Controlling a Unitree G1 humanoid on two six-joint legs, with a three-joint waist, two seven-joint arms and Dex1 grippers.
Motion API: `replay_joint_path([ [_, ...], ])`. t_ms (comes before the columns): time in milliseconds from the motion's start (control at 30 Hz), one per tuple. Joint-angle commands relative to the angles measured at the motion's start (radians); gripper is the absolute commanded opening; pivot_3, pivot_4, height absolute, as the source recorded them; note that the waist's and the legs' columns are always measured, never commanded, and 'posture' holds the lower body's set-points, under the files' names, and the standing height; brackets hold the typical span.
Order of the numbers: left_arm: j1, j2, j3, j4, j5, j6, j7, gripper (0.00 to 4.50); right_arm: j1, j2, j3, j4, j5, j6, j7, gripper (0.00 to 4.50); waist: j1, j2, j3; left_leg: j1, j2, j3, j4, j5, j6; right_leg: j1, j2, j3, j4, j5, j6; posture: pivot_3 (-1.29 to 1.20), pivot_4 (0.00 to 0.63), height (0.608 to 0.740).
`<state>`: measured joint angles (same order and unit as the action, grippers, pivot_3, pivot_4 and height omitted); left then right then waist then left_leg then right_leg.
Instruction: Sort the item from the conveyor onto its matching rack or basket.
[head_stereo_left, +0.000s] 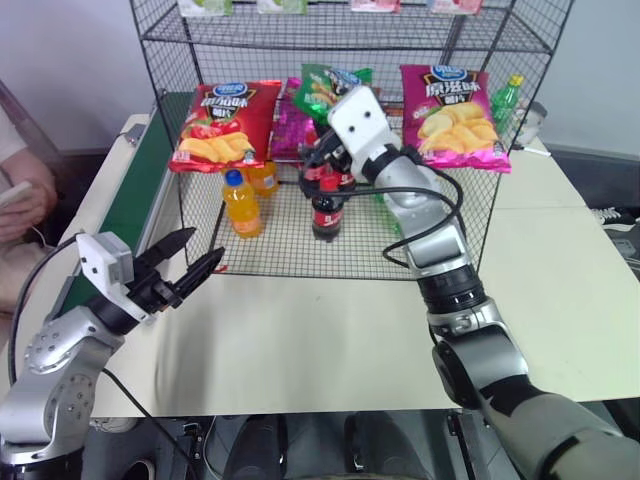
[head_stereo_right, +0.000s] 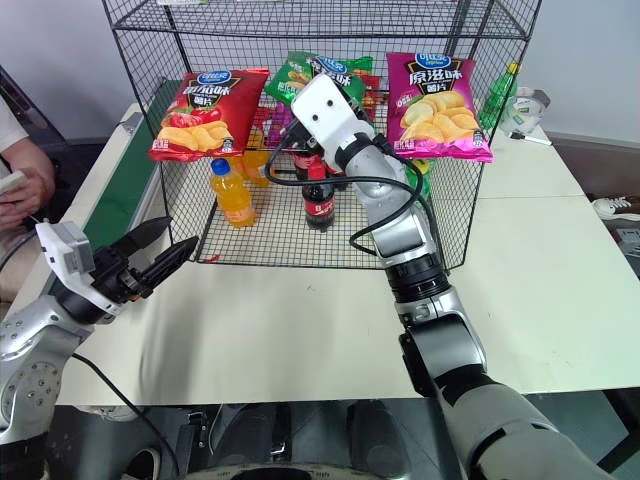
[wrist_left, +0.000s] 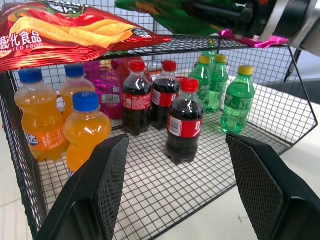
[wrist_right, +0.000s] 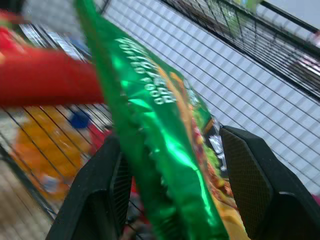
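The item, a shiny green crisp bag (head_stereo_left: 322, 88), is held just over the middle tier of the black wire rack (head_stereo_left: 160, 62), between a red crisp bag (head_stereo_left: 222, 125) and a magenta one (head_stereo_left: 452, 118). My right gripper (wrist_right: 172, 137) reaches into that tier. Its fingers are spread, and the green bag (wrist_right: 165, 150) stands edge-on between them, gripped by both. My left gripper (head_stereo_left: 205, 247) hangs open and empty over the table's front left, pointing at the rack's lowest tier. The conveyor (head_stereo_left: 135, 195), a dark green belt, runs along the table's left side.
On the rack's lowest tier stand orange drink bottles (head_stereo_left: 240, 205), cola bottles (head_stereo_left: 326, 210) and green bottles (wrist_left: 239, 102). More packets lie on the top tier. A person (head_stereo_left: 20, 200) sits beyond the conveyor at the left. Pale table (head_stereo_left: 320, 340) stretches in front of the rack.
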<state>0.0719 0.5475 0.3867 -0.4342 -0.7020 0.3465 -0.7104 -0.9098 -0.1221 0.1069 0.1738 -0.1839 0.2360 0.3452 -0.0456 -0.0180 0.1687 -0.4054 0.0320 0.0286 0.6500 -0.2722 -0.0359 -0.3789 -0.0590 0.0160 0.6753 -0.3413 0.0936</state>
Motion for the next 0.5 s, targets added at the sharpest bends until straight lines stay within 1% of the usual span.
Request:
replay_joint_path([
  [33, -0.002, 0.01, 0.026, -0.019, -0.033, 0.009, 0.007, 3.33, 0.035, -0.008, -0.022, -0.163, 0.127, 0.047, 0.102, 2.73, 0.001, 0.0, 0.0, 0.0, 0.0, 0.0, 0.0, 0.0, 0.0, 0.0, 0.0, 0.0, 0.0, 0.0, 0.0, 0.0, 0.15, 0.739],
  [133, 0.0, 0.021, 0.029, -0.02, -0.04, 0.024, 0.01, 3.33, 0.097, -0.015, -0.039, -0.278, 0.243, 0.134, 0.176, 2.73, 0.001, 0.0, 0.0, -0.001, 0.0, 0.0, 0.0, 0.0, 0.0, -0.001, 0.0, 0.0, 0.0, 0.0, 0.0, 0.0, 0.15, 0.739],
  [200, -0.001, 0.026, 0.03, -0.021, -0.04, 0.035, 0.021, 3.33, 0.123, 0.015, -0.112, -0.35, 0.396, 0.23, 0.195, 2.73, 0.001, 0.0, 0.0, -0.001, 0.0, 0.0, 0.0, 0.0, 0.0, -0.001, 0.0, 0.0, 0.0, 0.0, 0.0, 0.0, 0.15, 0.739],
  [233, -0.002, 0.03, 0.03, -0.02, -0.039, 0.041, 0.028, 3.33, 0.137, 0.011, -0.142, -0.374, 0.453, 0.254, 0.214, 2.73, 0.001, 0.0, 0.0, -0.001, 0.0, 0.0, 0.0, 0.0, 0.0, -0.001, 0.0, 0.0, 0.0, 0.0, 0.0, 0.0, 0.15, 0.739],
  [300, -0.001, 0.045, 0.032, -0.017, -0.032, 0.054, 0.036, 3.33, 0.172, -0.037, -0.173, -0.414, 0.533, 0.291, 0.279, 2.73, 0.001, 0.0, 0.0, -0.001, 0.0, 0.0, 0.0, 0.0, 0.0, -0.002, 0.0, 0.0, 0.001, 0.0, 0.0, 0.0, 0.15, 0.739],
  [367, 0.0, 0.055, 0.034, -0.012, -0.018, 0.061, 0.048, 3.33, 0.184, -0.065, -0.192, -0.434, 0.572, 0.308, 0.287, 2.73, 0.002, 0.0, 0.0, -0.001, 0.0, 0.0, 0.0, 0.0, 0.0, -0.001, -0.001, 0.0, 0.001, 0.0, 0.0, 0.0, 0.15, 0.739],
  [433, 0.006, 0.072, 0.035, -0.014, 0.002, 0.068, 0.058, 3.33, 0.205, -0.097, -0.233, -0.483, 0.681, 0.359, 0.325, 2.73, 0.001, 0.0, 0.0, -0.001, 0.0, 0.0, 0.0, 0.0, 0.0, -0.001, -0.001, 0.0, 0.001, 0.0, 0.0, 0.0, 0.15, 0.739],
  [500, 0.018, 0.09, 0.047, -0.015, -0.002, 0.075, 0.045, 3.33, 0.27, -0.161, -0.266, -0.54, 0.777, 0.408, 0.398, 2.73, 0.002, 0.0, 0.0, -0.001, 0.0, 0.0, 0.0, 0.0, 0.0, -0.002, -0.001, 0.0, 0.002, 0.0, 0.0, 0.0, 0.15, 0.739],
])
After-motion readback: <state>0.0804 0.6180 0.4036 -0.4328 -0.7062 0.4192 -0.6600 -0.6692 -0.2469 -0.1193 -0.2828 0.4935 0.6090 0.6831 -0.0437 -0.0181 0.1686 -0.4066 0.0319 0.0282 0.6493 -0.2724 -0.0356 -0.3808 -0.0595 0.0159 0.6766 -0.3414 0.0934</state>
